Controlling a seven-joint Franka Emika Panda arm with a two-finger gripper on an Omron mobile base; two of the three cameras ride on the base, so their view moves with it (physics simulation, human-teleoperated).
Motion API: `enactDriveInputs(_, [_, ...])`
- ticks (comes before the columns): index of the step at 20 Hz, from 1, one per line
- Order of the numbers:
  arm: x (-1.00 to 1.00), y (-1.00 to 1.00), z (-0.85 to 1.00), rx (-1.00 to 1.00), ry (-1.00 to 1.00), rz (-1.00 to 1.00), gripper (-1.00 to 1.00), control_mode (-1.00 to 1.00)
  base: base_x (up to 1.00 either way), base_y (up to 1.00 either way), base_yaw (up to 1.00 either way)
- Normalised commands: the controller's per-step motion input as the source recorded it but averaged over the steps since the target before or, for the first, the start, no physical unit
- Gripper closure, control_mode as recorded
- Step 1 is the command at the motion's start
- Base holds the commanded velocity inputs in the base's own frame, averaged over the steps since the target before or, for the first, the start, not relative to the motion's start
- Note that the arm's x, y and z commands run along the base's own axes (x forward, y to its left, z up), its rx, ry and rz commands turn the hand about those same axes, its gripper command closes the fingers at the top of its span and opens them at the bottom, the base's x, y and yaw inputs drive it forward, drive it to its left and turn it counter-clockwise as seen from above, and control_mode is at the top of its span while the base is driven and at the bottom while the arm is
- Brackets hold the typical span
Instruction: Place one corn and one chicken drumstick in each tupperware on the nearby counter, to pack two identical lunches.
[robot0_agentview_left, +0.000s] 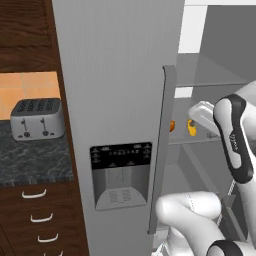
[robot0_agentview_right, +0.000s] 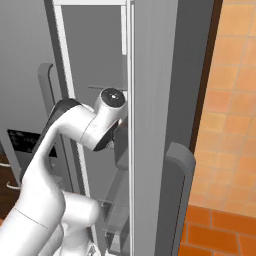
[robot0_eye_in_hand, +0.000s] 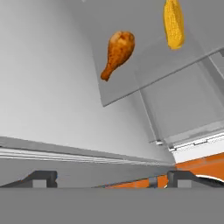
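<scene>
Marbled dark bench (robot0_agentview_left: 30, 160) at far left, carrying a silver toaster (robot0_agentview_left: 37, 118), well apart from the food. Further right, past the closed grey fridge door (robot0_agentview_left: 115, 100) with its dispenser panel (robot0_agentview_left: 121, 175), orange glimpses of food on a glass shelf (robot0_agentview_left: 200, 75) inside the open fridge. Seen along the hand: brown drumstick (robot0_eye_in_hand: 117, 53) lying on that glass shelf, bone end toward the lower left; yellow corn (robot0_eye_in_hand: 173, 23) just to its right, apart from it. Pincer (robot0_eye_in_hand: 111, 179) wide open, tips spread, holding nothing, well short of both pieces. Likely trouble: glossy tapered drumstick slipping out if pinched at the thin bone; corn nudged or rolled if the approach drifts right; elbow or hand catching the door edge in so tight a gap; shelf rim blocking a low reach.
</scene>
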Motion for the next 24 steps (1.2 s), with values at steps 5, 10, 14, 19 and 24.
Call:
enactDriveInputs(5, [0.90,-0.29,-0.35,0.26,0.14,-0.04,-1.00,-1.00,0.00,0.00,0.00])
enactDriveInputs(10, [0.92,-0.04,-0.10,0.07,0.10,-0.02,-1.00,-1.00,0.00,0.00,0.00])
enactDriveInputs(14, [0.59,-0.12,-0.22,0.00,0.01,-0.01,-1.00,-1.00,0.00,0.00,0.00])
enactDriveInputs(19, [0.30,-0.03,-0.47,-0.02,0.00,-0.01,-1.00,-1.00,0.00,0.00,0.00])
enactDriveInputs(24, [0.36,0.00,-0.18,0.00,0.00,-0.06,-1.00,-1.00,0.00,0.00,0.00])
